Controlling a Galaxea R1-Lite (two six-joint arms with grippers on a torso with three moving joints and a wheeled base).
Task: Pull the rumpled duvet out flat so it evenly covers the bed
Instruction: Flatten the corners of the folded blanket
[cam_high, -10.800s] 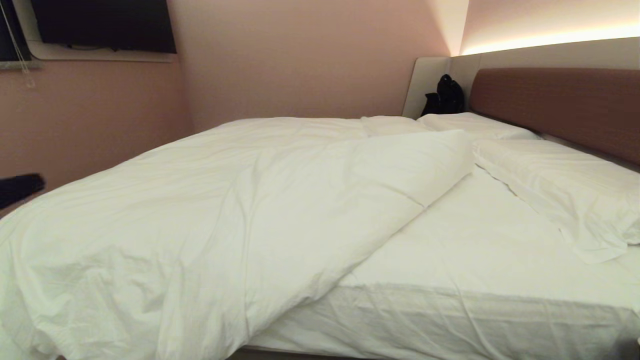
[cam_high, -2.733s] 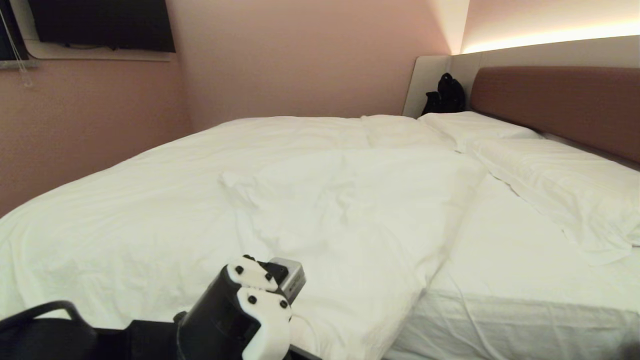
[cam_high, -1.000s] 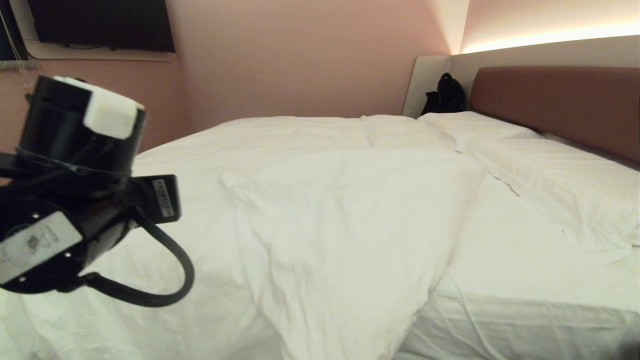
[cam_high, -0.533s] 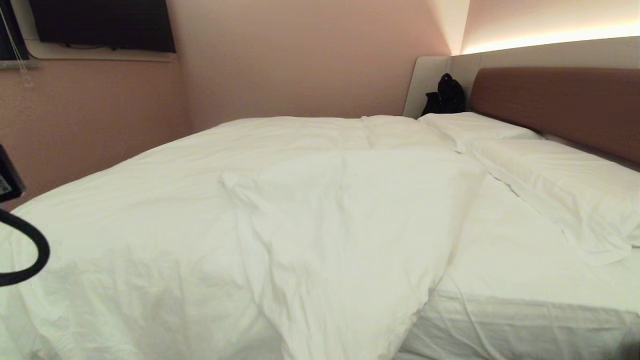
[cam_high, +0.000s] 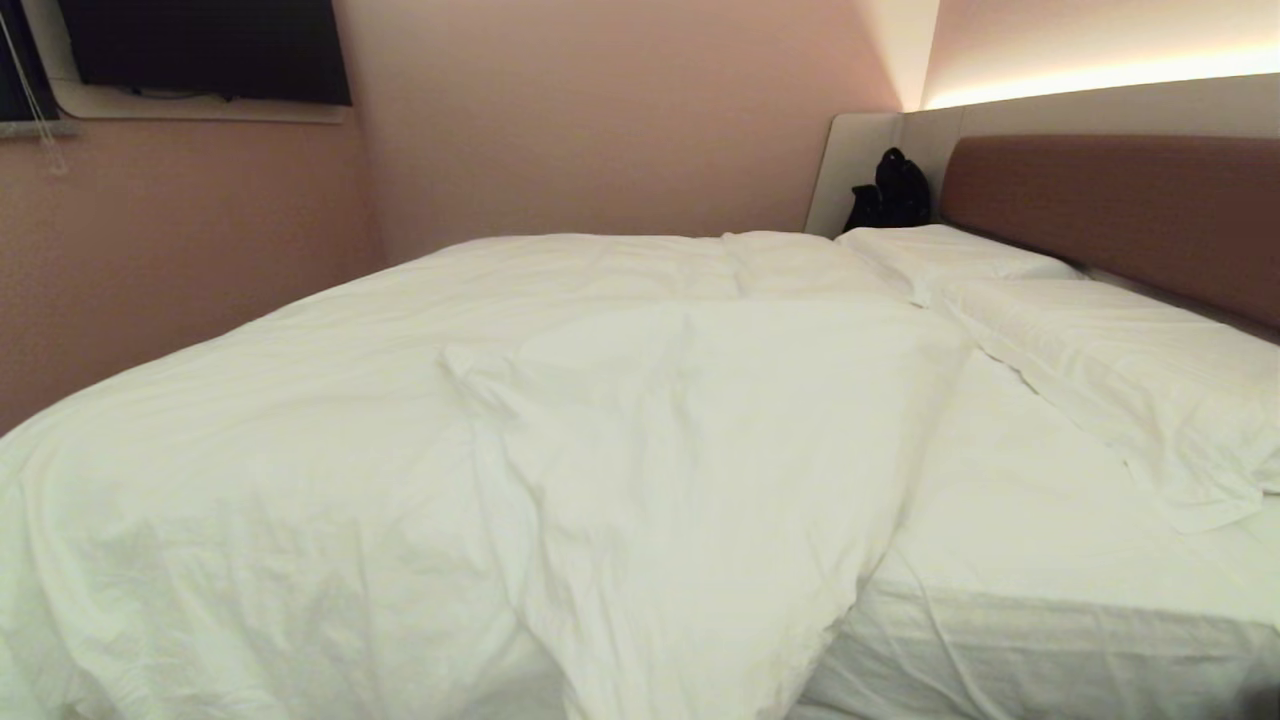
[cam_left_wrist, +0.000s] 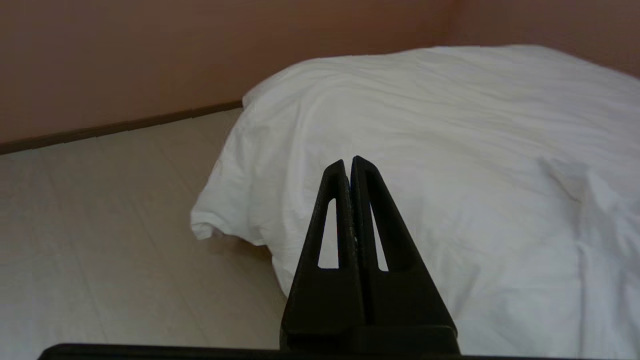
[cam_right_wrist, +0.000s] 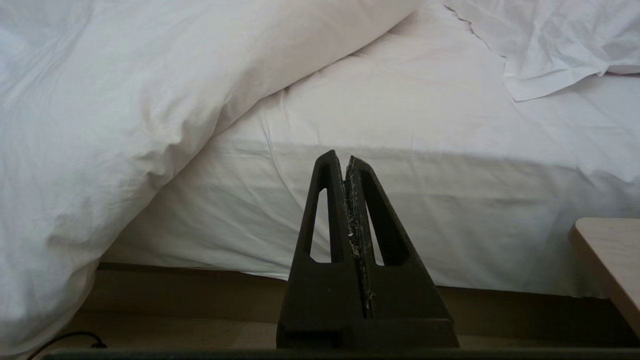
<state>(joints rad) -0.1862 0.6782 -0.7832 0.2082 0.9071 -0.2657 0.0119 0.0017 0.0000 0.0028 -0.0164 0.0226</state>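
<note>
**Left arm gone from the head view, duvet's near flap now hanging over the bed's side**

Nearest, the right gripper (cam_right_wrist: 348, 162) sits low by the side of the bed (cam_right_wrist: 400, 210), its fingers pressed together and holding nothing. The left gripper (cam_left_wrist: 350, 167) is likewise pinched closed and empty, raised above the duvet (cam_high: 420, 470) near its corner over the floor (cam_left_wrist: 100, 225). A second ago the left arm filled the head view's left; now it is out of it. Since the first look, the folded-back flap has been drawn toward the near edge and drapes over it. Farther right, a strip of mattress sheet (cam_high: 1040, 520) below the pillows (cam_high: 1120, 370) lies bare, so the spread looks unfinished
</note>
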